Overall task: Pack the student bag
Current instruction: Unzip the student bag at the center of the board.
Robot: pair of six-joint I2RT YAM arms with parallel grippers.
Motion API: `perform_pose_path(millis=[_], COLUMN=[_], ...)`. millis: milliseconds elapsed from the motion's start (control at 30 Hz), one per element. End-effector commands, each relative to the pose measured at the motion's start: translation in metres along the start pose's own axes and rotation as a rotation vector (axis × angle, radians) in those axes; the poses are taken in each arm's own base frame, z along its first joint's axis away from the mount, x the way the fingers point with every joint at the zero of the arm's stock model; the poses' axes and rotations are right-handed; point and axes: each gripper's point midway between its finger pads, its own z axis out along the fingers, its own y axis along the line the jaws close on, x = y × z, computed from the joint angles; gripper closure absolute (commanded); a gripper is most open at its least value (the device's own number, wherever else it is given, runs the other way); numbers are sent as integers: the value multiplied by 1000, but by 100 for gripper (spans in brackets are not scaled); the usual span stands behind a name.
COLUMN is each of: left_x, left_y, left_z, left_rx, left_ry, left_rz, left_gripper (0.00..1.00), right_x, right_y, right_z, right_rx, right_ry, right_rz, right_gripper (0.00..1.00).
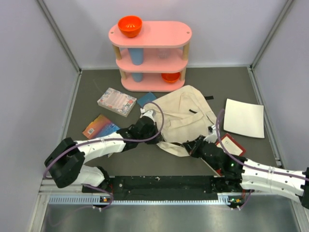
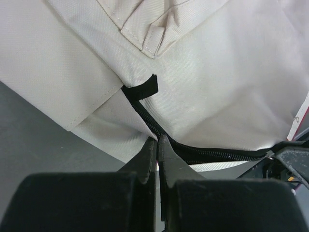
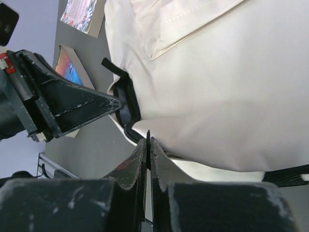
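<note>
The cream canvas student bag (image 1: 186,116) lies flat in the middle of the table, its black zipper (image 2: 193,153) running along the near edge. My left gripper (image 1: 158,136) is at the bag's near left corner, shut on the fabric edge by the zipper (image 2: 158,140). My right gripper (image 1: 194,145) is at the bag's near edge, shut on the fabric edge by the zipper. The left gripper's fingers (image 3: 72,106) also show in the right wrist view, close to the left of mine. The zipper looks slightly parted, with dark lining (image 3: 126,104) showing.
A pink three-tier shelf (image 1: 150,36) stands at the back with an orange bowl (image 1: 130,25) on top and a blue cup (image 1: 136,55). A patterned book (image 1: 117,101), a colourful book (image 1: 100,126) and a blue item (image 1: 147,99) lie left of the bag. A white sheet (image 1: 244,117) and a red-edged card (image 1: 231,144) lie to its right.
</note>
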Motion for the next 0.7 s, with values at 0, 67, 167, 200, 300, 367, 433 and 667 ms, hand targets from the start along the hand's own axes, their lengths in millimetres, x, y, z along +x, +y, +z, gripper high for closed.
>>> perform_pose_path(millis=[0, 67, 167, 200, 300, 367, 433, 667], left_x=[-27, -29, -30, -32, -37, -39, -41, -55], left_y=[44, 53, 72, 82, 95, 96, 88, 28], left_z=[-14, -23, -35, -38, -49, -55, -58, -82], left_rx=[-172, -191, -220, -241, -236, -225, -180, 95], left_ry=[-128, -146, -159, -167, -192, -210, -214, -250], left_rz=[41, 47, 35, 19, 15, 34, 66, 161], left_gripper=[100, 100, 100, 100, 100, 100, 86, 28], right_x=[-14, -19, -26, -28, -34, -33, -29, -17], right_y=[-9, -10, -9, -10, -8, -5, 0, 11], right_z=[2, 4, 5, 5, 6, 7, 8, 14], right_rx=[62, 75, 75, 78, 73, 63, 37, -8], right_ry=[-65, -76, -87, -93, -102, -91, -69, -14], right_rz=[-5, -3, -5, -8, -5, -15, -25, -34], right_gripper=[100, 100, 100, 100, 100, 100, 100, 100])
